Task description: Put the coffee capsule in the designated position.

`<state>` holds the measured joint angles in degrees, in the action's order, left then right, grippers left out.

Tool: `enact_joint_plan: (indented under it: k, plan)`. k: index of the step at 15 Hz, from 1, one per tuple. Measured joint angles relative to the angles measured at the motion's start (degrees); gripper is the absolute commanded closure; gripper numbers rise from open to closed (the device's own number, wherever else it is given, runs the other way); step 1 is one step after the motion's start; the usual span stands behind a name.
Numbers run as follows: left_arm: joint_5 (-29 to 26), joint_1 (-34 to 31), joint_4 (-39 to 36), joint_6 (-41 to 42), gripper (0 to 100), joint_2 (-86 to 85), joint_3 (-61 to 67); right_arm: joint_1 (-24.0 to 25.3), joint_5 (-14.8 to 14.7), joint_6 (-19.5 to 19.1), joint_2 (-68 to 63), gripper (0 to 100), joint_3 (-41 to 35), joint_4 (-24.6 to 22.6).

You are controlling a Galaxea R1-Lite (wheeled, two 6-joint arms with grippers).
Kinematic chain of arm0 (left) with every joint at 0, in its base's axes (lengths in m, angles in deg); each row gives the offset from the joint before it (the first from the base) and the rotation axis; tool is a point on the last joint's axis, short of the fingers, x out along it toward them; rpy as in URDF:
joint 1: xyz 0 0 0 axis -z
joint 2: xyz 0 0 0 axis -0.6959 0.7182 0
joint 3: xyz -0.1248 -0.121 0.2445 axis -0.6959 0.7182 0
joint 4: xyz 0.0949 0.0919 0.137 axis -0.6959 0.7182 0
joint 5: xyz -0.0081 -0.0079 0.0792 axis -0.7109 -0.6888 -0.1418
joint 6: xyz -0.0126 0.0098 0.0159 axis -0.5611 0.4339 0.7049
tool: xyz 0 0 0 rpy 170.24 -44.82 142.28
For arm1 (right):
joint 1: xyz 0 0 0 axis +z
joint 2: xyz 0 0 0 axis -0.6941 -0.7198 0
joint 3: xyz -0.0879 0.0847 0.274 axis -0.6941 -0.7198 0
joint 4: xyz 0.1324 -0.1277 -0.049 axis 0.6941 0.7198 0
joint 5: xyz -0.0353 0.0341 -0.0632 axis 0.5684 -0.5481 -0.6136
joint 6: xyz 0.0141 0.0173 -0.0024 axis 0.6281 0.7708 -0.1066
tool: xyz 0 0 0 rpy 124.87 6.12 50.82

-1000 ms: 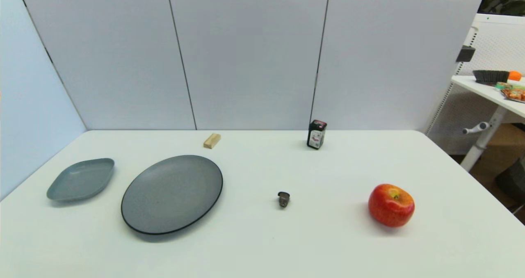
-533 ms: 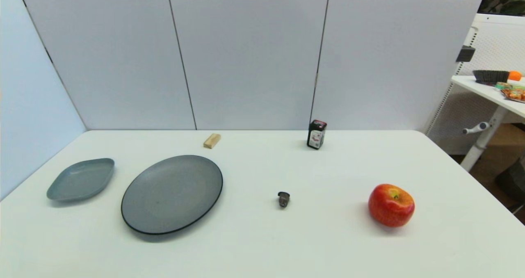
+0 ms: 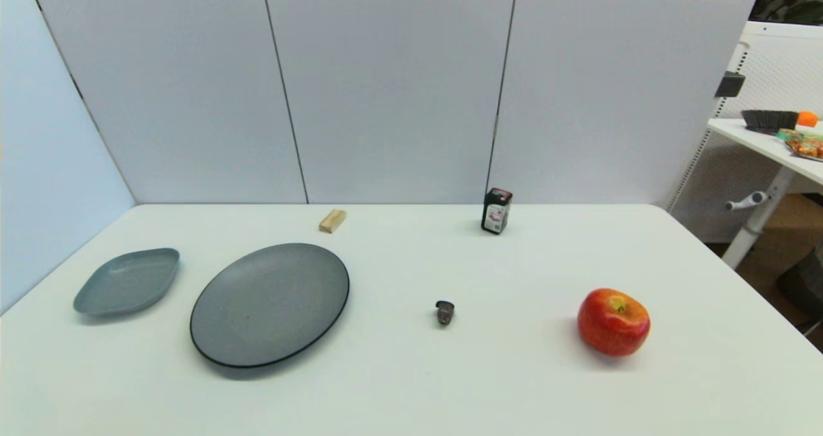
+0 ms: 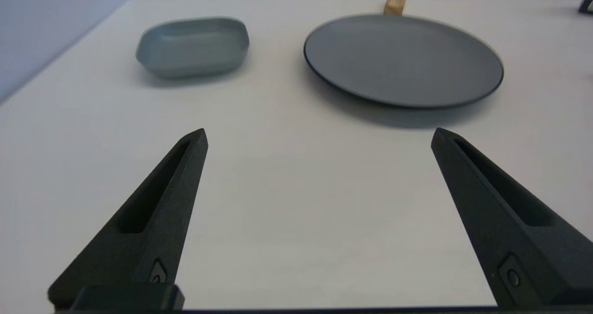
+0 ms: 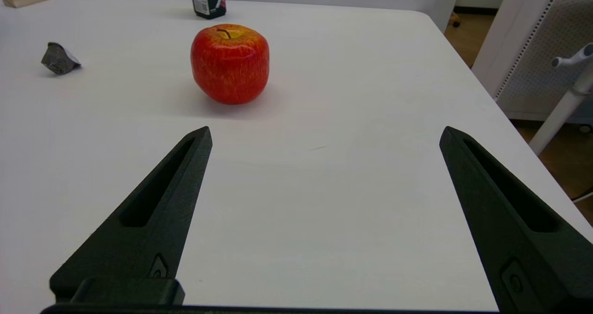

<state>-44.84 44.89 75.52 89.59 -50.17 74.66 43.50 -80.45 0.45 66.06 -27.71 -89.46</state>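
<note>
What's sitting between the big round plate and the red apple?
Only the coffee capsule, lying on the white table between the plate and apple, in the head view.

Black tapered slotted pincer fingers (image 4: 157,212), small screws.

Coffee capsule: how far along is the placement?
Nothing done yet. The coffee capsule lies on the table, between the round plate and the apple, untouched. Left gripper and right gripper are both open and empty. Grasp, carry and placement remain.
</note>
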Motion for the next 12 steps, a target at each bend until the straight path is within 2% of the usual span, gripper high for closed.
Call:
enact_joint_plan:
  k: [3, 8, 12]
  plan:
    - [-0.1, 0.1, 0.1, 0.1, 0, 7.2, -6.8, 0.0, 0.0, 0.0, 0.0, 0, 0.0, 0.0]
    - [-0.4, 1.5, 0.5, 1.5, 0, 25.1, -26.2, 0.0, 0.0, 0.0, 0.0, 0, 0.0, 0.0]
    - [-0.3, 6.9, 0.7, 3.2, 0, 39.9, -40.6, 0.0, 0.0, 0.0, 0.0, 0, 0.0, 0.0]
